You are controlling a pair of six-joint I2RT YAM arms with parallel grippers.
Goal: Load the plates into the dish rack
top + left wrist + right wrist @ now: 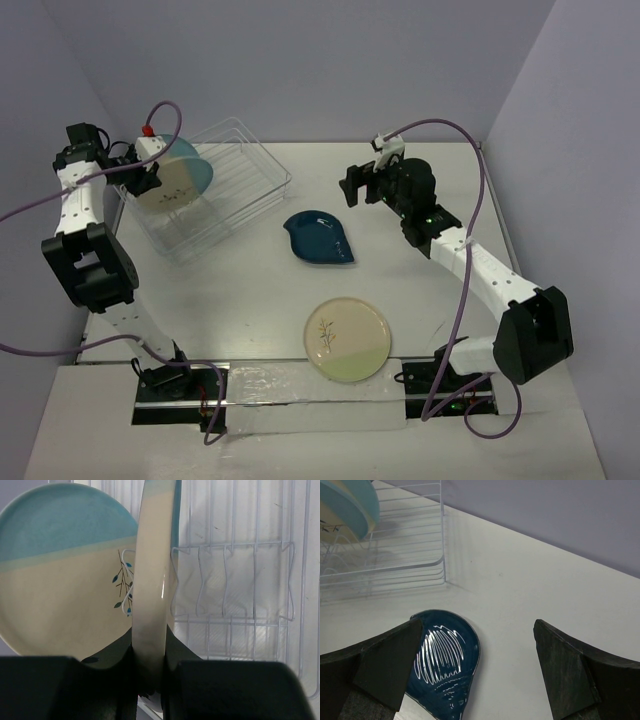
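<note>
- Dish rack (262,160), far left of the table (240,300): one blue-and-beige plate (60,580) stands upright inside.
- Left hand (150,680): I have it clamped on the rim of a second blue-edged plate (152,580), upright at the rack, just beside the first.
- Right hand (477,630): fingers spread wide, holding nothing, near the teal leaf plate (320,238).
- Teal leaf plate and cream sprig plate (348,338): both flat on the table, outside the rack.

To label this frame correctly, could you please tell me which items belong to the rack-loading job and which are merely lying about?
Job: dish rack; blue-and-beige plate gripped by left pincer; second blue-and-beige plate in rack; teal leaf-shaped plate; cream sprig plate.
Merely there: purple cables; pale strip between arm bases.
</note>
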